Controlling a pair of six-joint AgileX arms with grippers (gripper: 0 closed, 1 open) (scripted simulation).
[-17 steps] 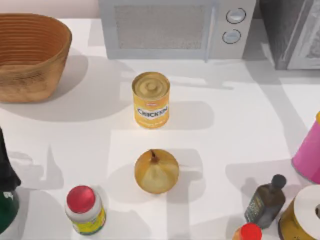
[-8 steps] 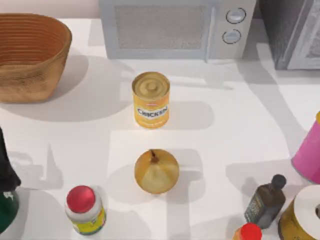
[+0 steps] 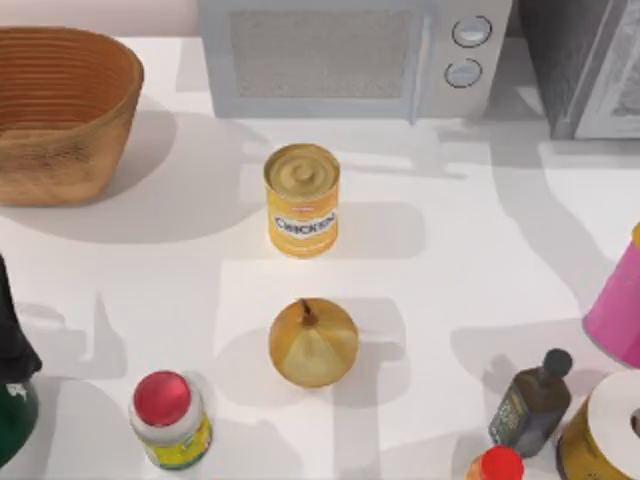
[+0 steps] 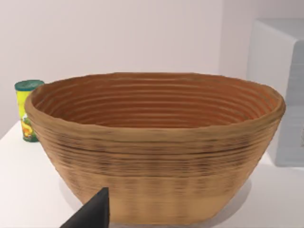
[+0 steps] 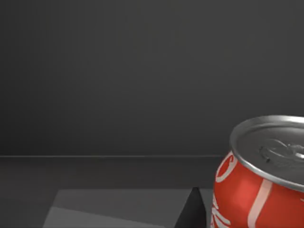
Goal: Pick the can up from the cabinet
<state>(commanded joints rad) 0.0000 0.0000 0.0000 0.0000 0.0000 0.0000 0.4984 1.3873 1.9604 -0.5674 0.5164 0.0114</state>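
White table (image 3: 470,300), upright yellow-orange can (image 3: 301,200), ribbed gold lid, white "CHICKEN" band, end effector states unclear

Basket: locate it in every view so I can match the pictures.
Top view: basket at the far left corner of the table.
Left wrist view: basket close up, straight ahead.
Right wrist view: a red soda can against dark walls instead.
Shared landmark: the microwave beside the basket.

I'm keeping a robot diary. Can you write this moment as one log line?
step: reaching for red soda can | chicken can: upright on white table, untouched | onion: in front of it, apart | wicker basket: facing left wrist camera
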